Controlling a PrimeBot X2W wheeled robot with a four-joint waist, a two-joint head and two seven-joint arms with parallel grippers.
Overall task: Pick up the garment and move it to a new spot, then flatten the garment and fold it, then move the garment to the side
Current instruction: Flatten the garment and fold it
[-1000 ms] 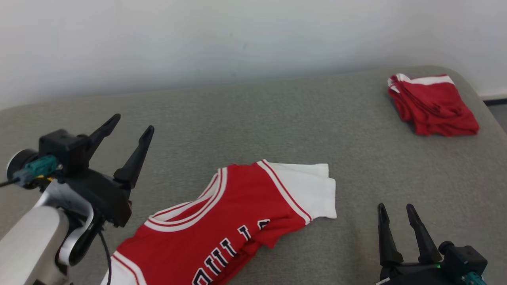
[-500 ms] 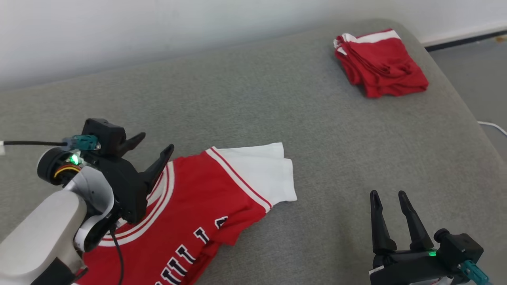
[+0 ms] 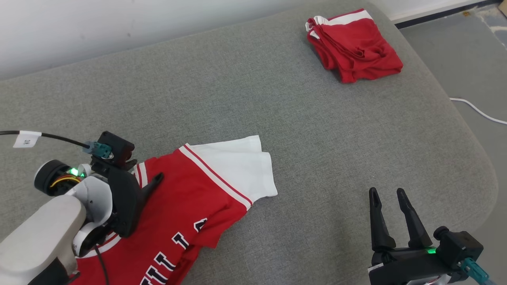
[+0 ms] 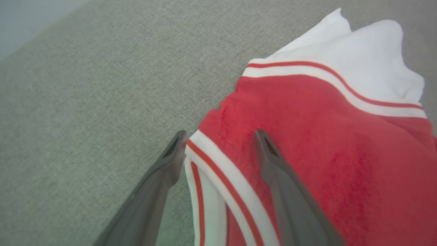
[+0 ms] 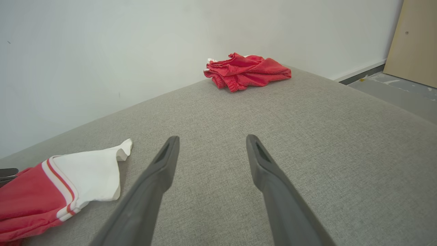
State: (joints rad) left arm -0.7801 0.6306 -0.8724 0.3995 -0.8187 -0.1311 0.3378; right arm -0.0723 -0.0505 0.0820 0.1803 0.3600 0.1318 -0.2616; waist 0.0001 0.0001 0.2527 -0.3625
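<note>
Red and white, the jersey (image 3: pixel 190 209) lies rumpled on the near left of the grey cushion (image 3: pixel 277 99), the left gripper (image 4: pixel 220 132) over its striped collar with jaws apart, the trim between them, nothing clamped. The right gripper (image 3: pixel 386 190) hangs over bare cushion to the right, jaws apart and empty; a folded red garment (image 3: pixel 354 43) sits at the far right corner.
</note>
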